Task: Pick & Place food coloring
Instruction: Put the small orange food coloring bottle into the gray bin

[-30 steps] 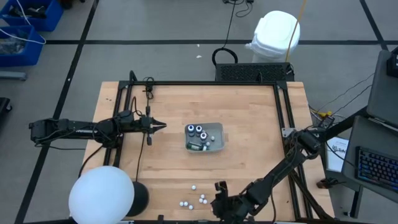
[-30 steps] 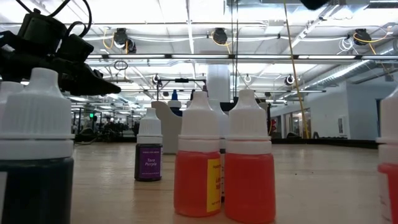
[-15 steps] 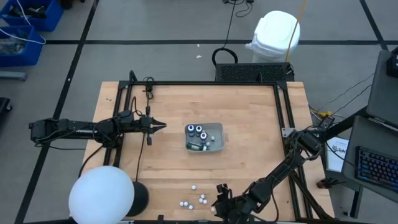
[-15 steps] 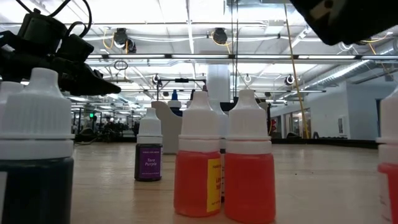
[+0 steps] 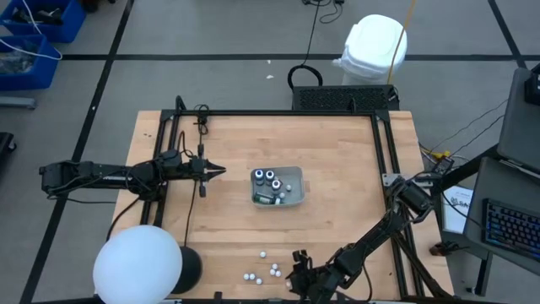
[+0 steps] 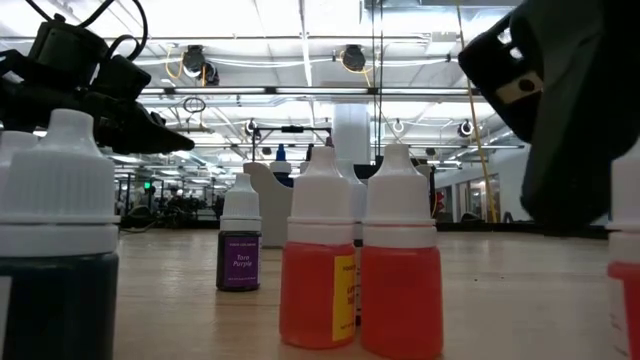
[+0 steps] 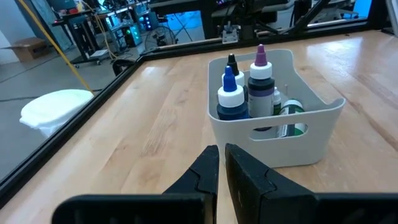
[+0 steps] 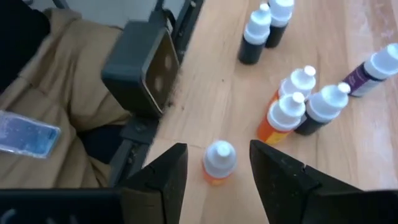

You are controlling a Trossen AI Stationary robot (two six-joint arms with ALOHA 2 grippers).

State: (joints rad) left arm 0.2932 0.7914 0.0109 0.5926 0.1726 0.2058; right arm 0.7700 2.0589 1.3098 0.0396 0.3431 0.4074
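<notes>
The right end effector (image 8: 214, 171), fingers spread, hovers over an upright orange bottle (image 8: 217, 163) at the table's six o'clock edge.

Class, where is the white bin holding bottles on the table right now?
In the high view, the white bin sits near the table's centre, right of the left gripper.

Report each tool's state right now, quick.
Left tool: closed, empty, hovering short of the white bin.
Right tool: open, fingers on either side of an orange food coloring bottle, not gripping it.
</notes>
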